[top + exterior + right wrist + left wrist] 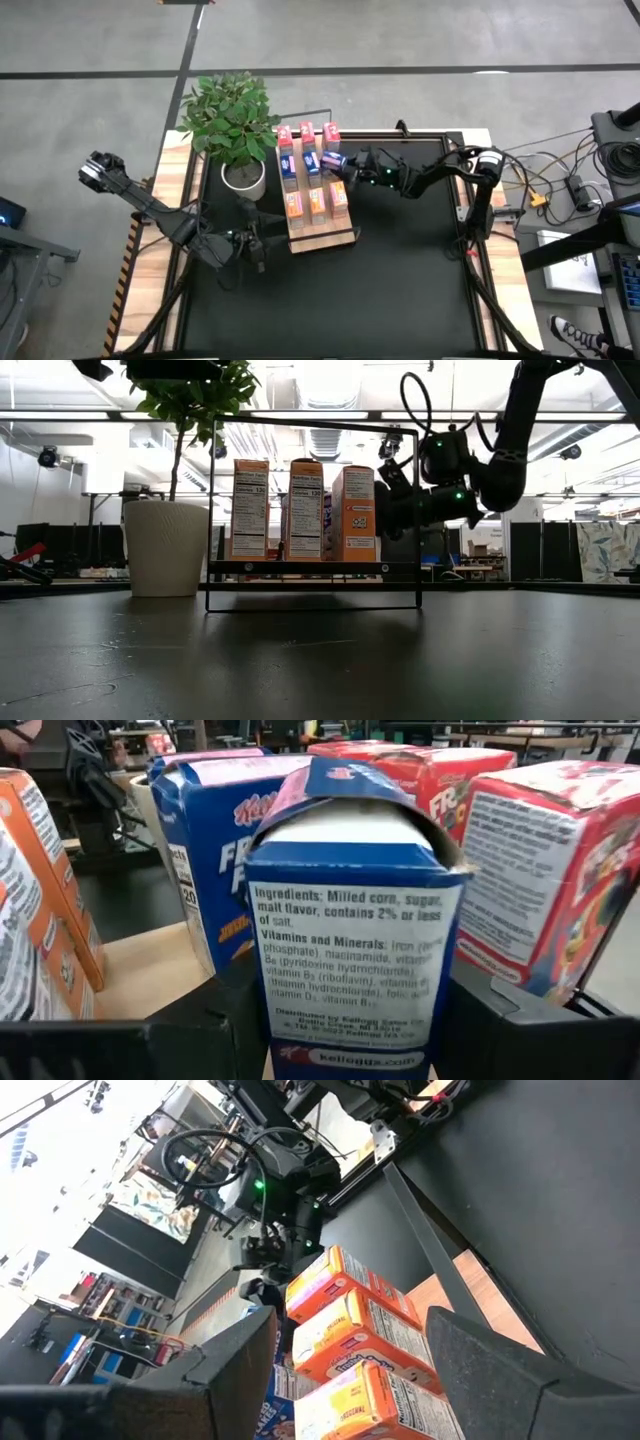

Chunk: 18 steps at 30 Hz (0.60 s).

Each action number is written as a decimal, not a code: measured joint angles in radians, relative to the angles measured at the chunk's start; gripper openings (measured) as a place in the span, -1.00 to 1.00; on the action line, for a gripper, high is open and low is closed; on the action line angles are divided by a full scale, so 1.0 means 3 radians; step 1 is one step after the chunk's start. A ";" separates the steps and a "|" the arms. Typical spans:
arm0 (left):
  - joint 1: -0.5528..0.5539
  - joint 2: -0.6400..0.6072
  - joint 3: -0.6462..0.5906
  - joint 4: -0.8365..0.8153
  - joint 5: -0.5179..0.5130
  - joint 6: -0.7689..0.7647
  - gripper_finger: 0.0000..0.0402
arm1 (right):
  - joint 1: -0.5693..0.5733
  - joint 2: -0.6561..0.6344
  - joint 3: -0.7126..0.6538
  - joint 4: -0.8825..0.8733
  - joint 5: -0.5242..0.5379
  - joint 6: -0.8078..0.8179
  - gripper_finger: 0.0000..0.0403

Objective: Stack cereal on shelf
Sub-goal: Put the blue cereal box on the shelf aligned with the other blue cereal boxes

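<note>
— Black tabletop [330, 300] fills the high view; where do we see the shelf?

— We see the shelf [318, 238] beside the potted plant [232, 125], cereal boxes [316, 200] standing in rows on it. The right gripper [343, 165] reaches to the blue box [332, 160] at the shelf's right edge. The left gripper [262, 243] sits just left of the shelf.

— And low down?

— We see three orange boxes [305, 510] upright on the shelf [312, 567], the right gripper [395, 500] beside them.

— The wrists?

— Left fingers [480, 1370] are spread wide, holding nothing, orange boxes [350, 1315] ahead. On the right, the blue box [355, 950] stands between the fingers [510, 1030]; whether they grip it we cannot tell.
</note>
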 joint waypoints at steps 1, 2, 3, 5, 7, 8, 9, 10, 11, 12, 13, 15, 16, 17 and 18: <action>0.0000 0.0000 0.0000 -0.0001 0.0000 -0.0001 0.20 | 0.0000 0.0000 0.0015 -0.0021 -0.0001 0.0005 -0.03; 0.0000 0.0000 0.0000 -0.0003 0.0000 0.0000 0.20 | 0.0000 0.0000 0.0028 -0.0044 -0.0001 0.0014 -0.03; 0.0000 0.0000 0.0000 -0.0003 0.0000 -0.0001 0.20 | 0.0000 0.0000 0.0044 -0.0070 0.0000 0.0015 -0.03; 0.0000 0.0000 -0.0001 -0.0005 0.0000 0.0000 0.20 | 0.0000 0.0000 0.0045 -0.0093 0.0000 -0.0002 -0.03; 0.0000 0.0000 -0.0005 -0.0006 0.0000 -0.0001 0.20 | 0.0000 0.0000 0.0045 -0.0108 0.0001 -0.0024 -0.03; 0.0000 0.0000 -0.0006 -0.0009 0.0000 -0.0001 0.20 | 0.0000 0.0000 0.0045 -0.0115 0.0001 -0.0028 -0.03; 0.0000 0.0000 -0.0006 -0.0008 0.0000 -0.0001 0.20 | 0.0000 0.0000 0.0045 -0.0122 0.0001 -0.0028 -0.03; 0.0000 0.0000 -0.0006 -0.0009 0.0000 -0.0001 0.20 | 0.0000 0.0000 0.0045 -0.0129 0.0001 -0.0027 -0.03; 0.0000 0.0000 -0.0006 -0.0009 0.0000 -0.0001 0.20 | 0.0000 0.0000 0.0045 -0.0130 0.0001 -0.0026 -0.03; 0.0000 0.0000 -0.0006 -0.0009 0.0000 -0.0001 0.20 | 0.0000 -0.0001 0.0045 -0.0130 0.0001 -0.0026 -0.03; 0.0000 0.0000 -0.0006 -0.0009 0.0000 -0.0001 0.20 | 0.0000 -0.0002 0.0045 -0.0132 0.0001 -0.0027 -0.03; 0.0000 0.0000 -0.0006 -0.0009 0.0000 -0.0001 0.20 | -0.0001 -0.0012 0.0043 -0.0138 0.0001 -0.0027 -0.03; 0.0000 0.0000 -0.0006 -0.0009 0.0000 -0.0001 0.20 | -0.0001 -0.0024 0.0042 -0.0151 0.0001 -0.0029 -0.03; 0.0000 0.0000 -0.0006 -0.0014 0.0000 -0.0001 0.20 | -0.0001 -0.0044 0.0042 -0.0170 0.0002 -0.0039 -0.03; 0.0000 0.0000 -0.0006 -0.0019 0.0000 -0.0001 0.20 | -0.0001 -0.0067 0.0041 -0.0183 0.0001 -0.0045 -0.03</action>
